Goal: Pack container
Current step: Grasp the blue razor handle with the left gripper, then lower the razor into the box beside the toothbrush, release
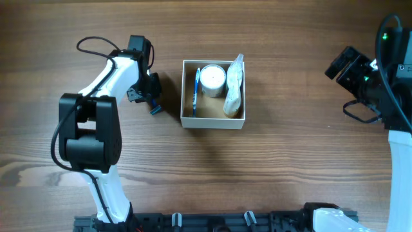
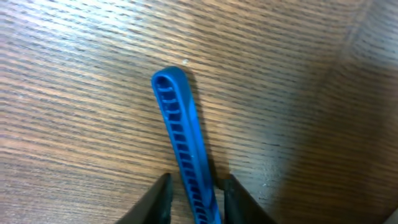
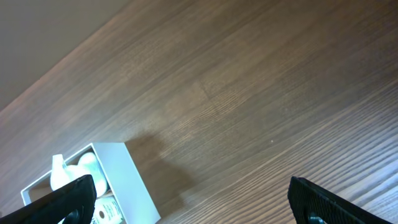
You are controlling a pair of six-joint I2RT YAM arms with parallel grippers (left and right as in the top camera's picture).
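The container [image 1: 212, 121] is a square white-walled box in the middle of the table. It holds a blue toothbrush [image 1: 197, 90], a white round jar [image 1: 212, 78] and a clear bagged item [image 1: 234, 87]. My left gripper [image 1: 152, 103] is just left of the box, low over the table. In the left wrist view its jaws [image 2: 196, 186] are drawn in close on both sides of a blue ribbed handle [image 2: 180, 124], whose end pokes out [image 1: 155, 109] beyond the jaws. My right gripper [image 1: 341, 66] is far right, wide open and empty [image 3: 193, 199], and it sees the box wall [image 3: 134, 180].
Dark wood table [image 1: 290, 161] all round the box. The left arm's black base [image 1: 148, 222] stands at the front left. The right arm's white link [image 1: 399, 167] runs down the right edge.
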